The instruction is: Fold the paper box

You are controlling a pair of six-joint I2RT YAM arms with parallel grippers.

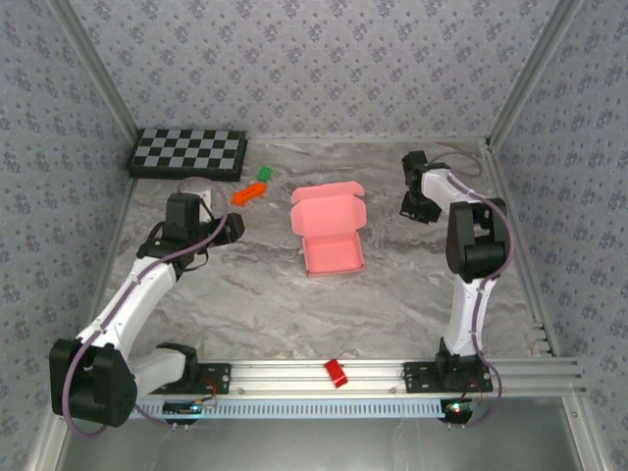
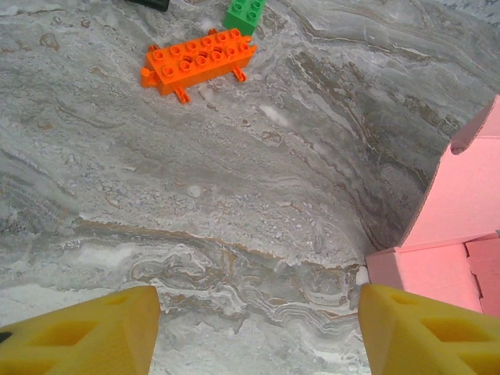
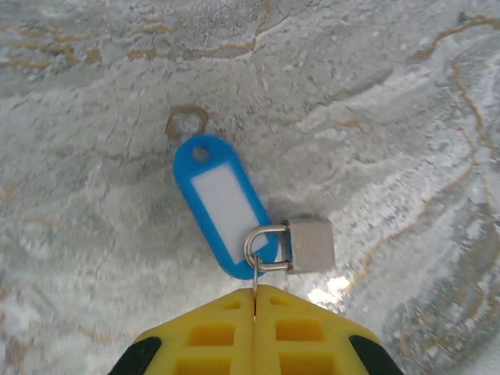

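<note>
Box [image 1: 329,231]: pink thin card, part-formed. The shallow tray at the near end has its walls up. The lid flap stands open at the far end, leaning back, side tabs showing. It sits mid-tabletop [image 1: 245,304], between the two grippers.

Left gripper [image 1: 233,228]: near the box's left side, released, nothing between its yellow fingers [image 2: 94,336]. Its wrist camera shows a box corner just beside one finger.

Right gripper [image 1: 416,204]: apart from the box, off its far right, clenched. A blue key tag [image 3: 223,207] and padlock [image 3: 308,244] lie just ahead of its tips. It pinches the thin wire at the padlock.

Pink paper box [image 1: 330,232], lid open, mid-table
</note>
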